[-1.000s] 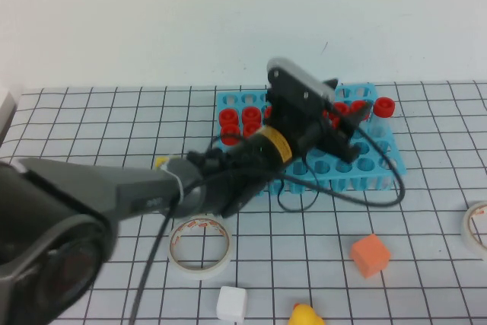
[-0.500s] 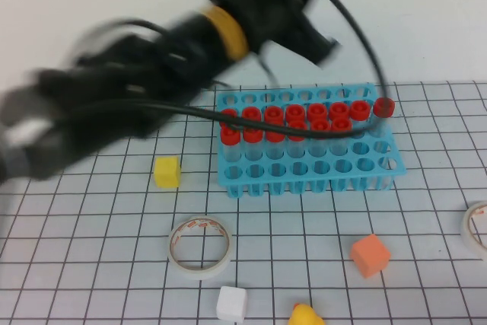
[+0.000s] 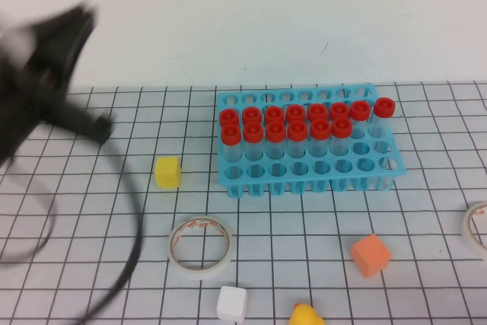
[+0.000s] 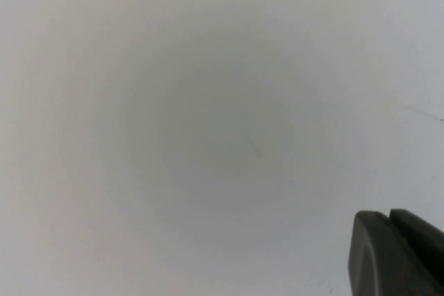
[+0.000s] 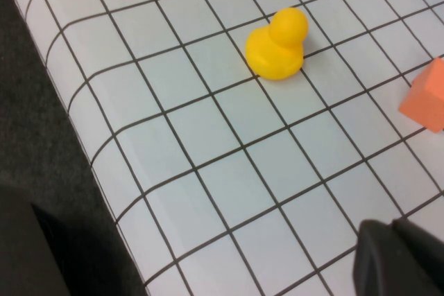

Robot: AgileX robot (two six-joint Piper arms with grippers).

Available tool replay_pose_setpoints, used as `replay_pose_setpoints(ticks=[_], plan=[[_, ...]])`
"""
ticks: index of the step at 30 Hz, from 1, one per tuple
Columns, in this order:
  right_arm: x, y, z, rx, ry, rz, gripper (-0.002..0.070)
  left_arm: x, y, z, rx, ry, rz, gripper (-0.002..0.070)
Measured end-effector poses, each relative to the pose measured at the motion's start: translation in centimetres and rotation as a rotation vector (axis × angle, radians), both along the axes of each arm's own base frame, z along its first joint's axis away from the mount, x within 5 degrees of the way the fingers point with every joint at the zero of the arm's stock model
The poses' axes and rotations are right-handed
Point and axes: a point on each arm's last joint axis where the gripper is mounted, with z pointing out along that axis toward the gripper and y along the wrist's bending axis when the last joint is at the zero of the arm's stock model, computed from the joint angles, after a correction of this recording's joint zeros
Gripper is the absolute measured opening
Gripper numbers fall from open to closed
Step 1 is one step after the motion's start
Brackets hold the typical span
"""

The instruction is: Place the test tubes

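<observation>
Over at twelve to one o'clock on the gridded surface (image 3: pixel 114 211), the blue rack (image 3: pixel 312 169) holds the red-capped test tubes (image 3: pixel 297 129), standing upright in two lines along its far side. The last of the back line sits beside its neighbour at the right end, and the near wells are bare. No loose tube shows anywhere on the surface, so this task looks close to done.

Out at ten o'clock, the left arm (image 3: pixel 46 66) is a dark blur, high and well apart from the rack. Its wrist view shows only pale wall, and the left gripper (image 4: pixel 392 240) has its fingers clenched together on nothing. The right gripper (image 5: pixel 394 247) hangs above the near edge at six o'clock, near the yellow duck (image 5: pixel 277 45), fingers pressed together and empty too.

The clutter is well apart from the rack: a yellow cube (image 3: pixel 167 171) at nine o'clock of it, a tape roll (image 3: pixel 200 245) at seven and an orange cube (image 3: pixel 370 255) at five.

As for handling, these tubes look light and stiff, with thin clear walls that would be slick and probably brittle. The best hold is on the red cap or just under it, the only part standing proud of the rack. Squeeze gently and move straight along the well's axis, because a tilt could jam the tube or drag the light rack along.
</observation>
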Motion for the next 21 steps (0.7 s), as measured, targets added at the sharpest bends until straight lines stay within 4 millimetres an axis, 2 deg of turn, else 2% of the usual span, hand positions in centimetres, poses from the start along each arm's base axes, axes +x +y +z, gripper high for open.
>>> replay_pose_setpoints(ticks=[7, 13, 18, 21], plan=[[0.0, 0.0, 0.0, 0.000, 0.000, 0.000, -0.0001, -5.8, 3.5, -3.9, -0.058, -0.030, 0.117, 0.0000], [0.0, 0.0, 0.0, 0.000, 0.000, 0.000, -0.0001, -11.0, 5.4, -6.4, -0.163, -0.106, 0.197, 0.0000], [0.0, 0.0, 0.0, 0.000, 0.000, 0.000, -0.0001, -13.4, 5.7, -7.7, -0.189, -0.178, 0.199, 0.0000], [0.0, 0.0, 0.0, 0.000, 0.000, 0.000, -0.0001, -14.0, 5.8, -8.1, -0.187, -0.200, 0.196, 0.0000]])
